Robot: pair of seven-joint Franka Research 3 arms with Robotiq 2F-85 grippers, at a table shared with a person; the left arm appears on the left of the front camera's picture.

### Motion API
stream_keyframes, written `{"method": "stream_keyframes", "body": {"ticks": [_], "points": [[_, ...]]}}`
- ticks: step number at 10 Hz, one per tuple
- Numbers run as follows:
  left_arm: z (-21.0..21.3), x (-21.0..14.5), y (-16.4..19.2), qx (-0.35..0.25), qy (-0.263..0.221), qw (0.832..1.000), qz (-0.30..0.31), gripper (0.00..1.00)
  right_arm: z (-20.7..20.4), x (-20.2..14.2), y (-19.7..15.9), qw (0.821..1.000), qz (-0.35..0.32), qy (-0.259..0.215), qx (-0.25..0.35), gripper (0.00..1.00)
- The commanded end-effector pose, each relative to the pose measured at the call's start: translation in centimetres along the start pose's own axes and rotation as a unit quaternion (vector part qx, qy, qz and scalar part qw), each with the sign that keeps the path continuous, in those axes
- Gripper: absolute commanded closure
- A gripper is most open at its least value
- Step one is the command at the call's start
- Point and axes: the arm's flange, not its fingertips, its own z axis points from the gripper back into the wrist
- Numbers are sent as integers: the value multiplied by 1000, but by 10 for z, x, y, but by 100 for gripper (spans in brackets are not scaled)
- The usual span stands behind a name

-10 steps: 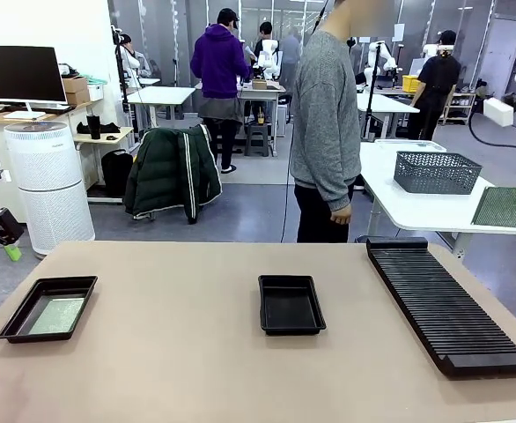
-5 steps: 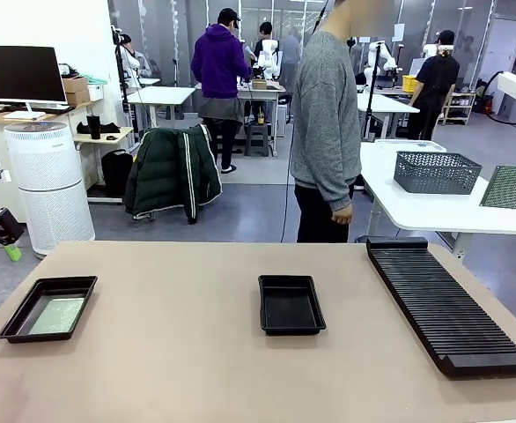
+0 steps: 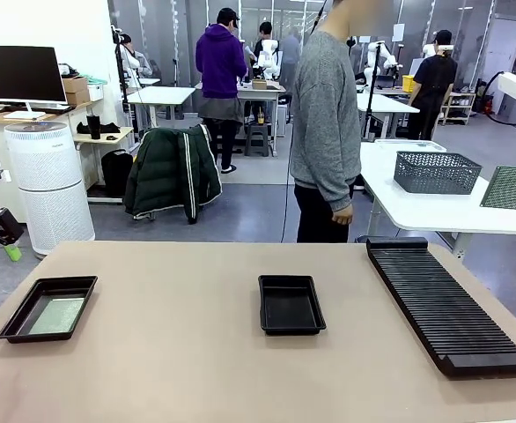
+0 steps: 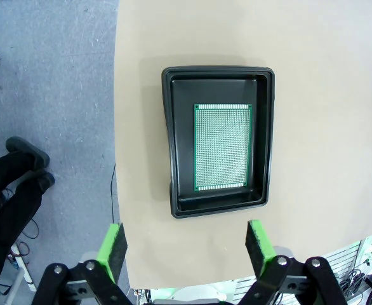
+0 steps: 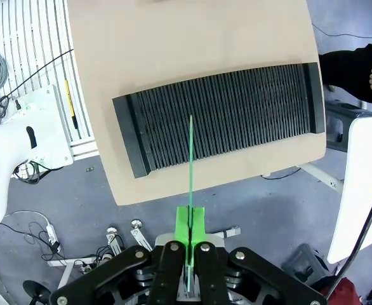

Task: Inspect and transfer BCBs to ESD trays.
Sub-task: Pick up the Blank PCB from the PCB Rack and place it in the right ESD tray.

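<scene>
Jaws, left gripper (image 4: 185, 246): standing wide apart, gripping nothing, hovering high over the left-hand tray (image 4: 173, 152) near a corner of the table (image 4: 325, 95); judged to be looking down on the load for inspection, since the wrist view is framing tray and board squarely

Jaws, right gripper (image 5: 190, 223): pressing tight on the second BCB (image 5: 190, 152), pinching it by one edge; board is showing edge-on as a thin green line in the wrist view, hanging above the slotted rack (image 5: 221, 124); in the front view it is being held high at the right edge, face showing obliquely, probably so it can be checked before going down

First BCB (image 4: 222, 146): lying flat on the floor of the left-hand tray, roughly centred, long side running along the tray's long side; looking thin, rectangular, pale green-grey with a fine dotted grid and a darker green border

Centre tray (image 3: 291, 304): sitting empty mid-table, well apart from both neighbours, likely meant for the held board

Person (image 3: 326, 123): standing at the far side, one hand hanging down
</scene>
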Motion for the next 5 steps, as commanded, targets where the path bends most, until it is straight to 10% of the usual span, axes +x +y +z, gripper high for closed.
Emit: {"method": "stream_keyframes", "body": {"ticks": [1,5], "points": [[-2,0,2,-1,-7,1000,-2,0,0,1,0,1000,0,1,0,98],[-2,0,2,-1,-7,1000,-2,0,0,1,0,1000,0,1,0,98]]}}
